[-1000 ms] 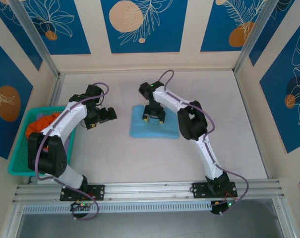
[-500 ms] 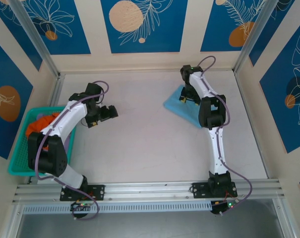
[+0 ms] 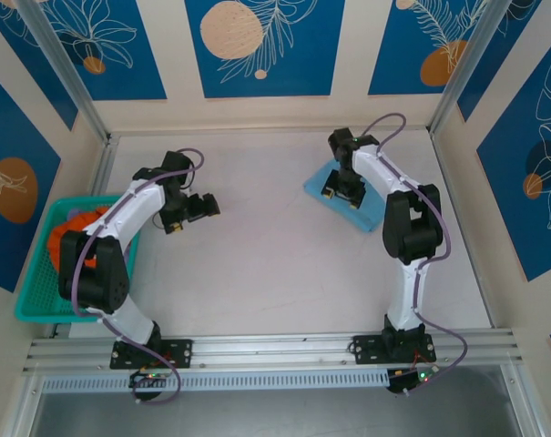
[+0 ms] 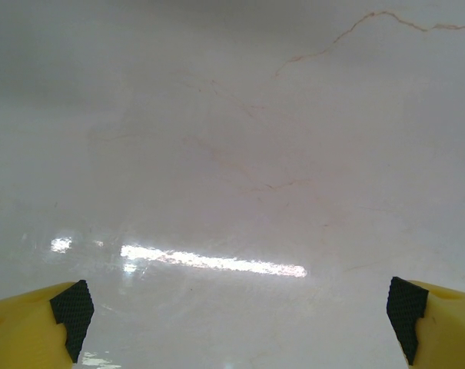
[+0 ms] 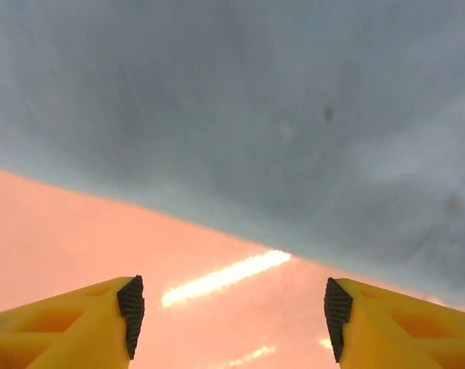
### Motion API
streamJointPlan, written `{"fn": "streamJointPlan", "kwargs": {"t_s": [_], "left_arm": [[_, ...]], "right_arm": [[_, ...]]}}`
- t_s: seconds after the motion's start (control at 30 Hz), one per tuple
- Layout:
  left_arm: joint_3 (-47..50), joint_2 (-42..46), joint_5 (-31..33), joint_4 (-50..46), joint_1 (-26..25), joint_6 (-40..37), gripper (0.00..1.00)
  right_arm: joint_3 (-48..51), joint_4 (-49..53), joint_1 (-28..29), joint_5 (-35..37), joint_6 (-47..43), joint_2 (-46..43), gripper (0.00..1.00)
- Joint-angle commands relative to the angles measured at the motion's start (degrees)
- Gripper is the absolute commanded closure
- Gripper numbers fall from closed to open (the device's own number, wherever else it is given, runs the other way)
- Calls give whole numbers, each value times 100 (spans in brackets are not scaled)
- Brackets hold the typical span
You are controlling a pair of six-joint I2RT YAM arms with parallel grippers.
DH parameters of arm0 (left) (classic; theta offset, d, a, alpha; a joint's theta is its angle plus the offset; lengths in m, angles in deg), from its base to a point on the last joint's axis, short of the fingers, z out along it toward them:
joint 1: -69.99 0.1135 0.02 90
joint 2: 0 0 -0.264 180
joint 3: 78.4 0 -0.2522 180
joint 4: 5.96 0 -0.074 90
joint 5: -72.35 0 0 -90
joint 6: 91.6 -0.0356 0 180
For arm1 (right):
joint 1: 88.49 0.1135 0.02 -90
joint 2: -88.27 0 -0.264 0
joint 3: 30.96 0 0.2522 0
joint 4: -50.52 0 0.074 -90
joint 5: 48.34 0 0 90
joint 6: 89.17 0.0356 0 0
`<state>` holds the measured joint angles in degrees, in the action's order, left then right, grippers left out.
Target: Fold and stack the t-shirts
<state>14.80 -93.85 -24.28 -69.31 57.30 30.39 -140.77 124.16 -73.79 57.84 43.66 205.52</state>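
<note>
While right gripper point(image 5: 228, 307) gapes at t-shirt point(image 5: 255, 115) edge, wrist view shows left gripper point(image 4: 236, 307) wide above table point(image 4: 232, 138).

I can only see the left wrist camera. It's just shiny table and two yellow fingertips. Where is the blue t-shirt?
Observer: The folded light sky-blue cloth t-shirt lies far back on the right side of the pale marbled table, well away from your left hand.
Operator: Is the other hand holding it?
Observer: No. The right hand is just above the shirt with its fingers apart and nothing between them.
Operator: Is there more laundry anywhere?
Observer: Yes, some orange cloth is bunched up in the teal plastic mesh basket at the table's left edge.
</note>
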Motion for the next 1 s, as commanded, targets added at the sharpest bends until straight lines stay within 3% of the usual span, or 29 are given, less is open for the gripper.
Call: {"fn": "streamJointPlan", "kwargs": {"t_s": [0.0, 0.43, 0.6, 0.77, 0.97], "left_arm": [[-243, -127, -171, -135, 53, -201, 0], [-391, -333, -225, -260, 56, -342, 0], [-448, -406, -217, -332, 53, -361, 0], [-523, -455, -165, -444, 46, -377, 0], [-605, -527, -136, -516, 38, -404, 0]], "right_arm": [[564, -254, -191, -141, 304, 305, 35], [-213, -452, -1189, 1180, -1833, 1104, 34], [-927, -529, -1686, 1357, -2200, 1541, 34], [-1516, -865, -1863, 2177, -3191, 1903, 33], [-2083, -904, -2248, 2286, -3181, 2107, 32]]}}
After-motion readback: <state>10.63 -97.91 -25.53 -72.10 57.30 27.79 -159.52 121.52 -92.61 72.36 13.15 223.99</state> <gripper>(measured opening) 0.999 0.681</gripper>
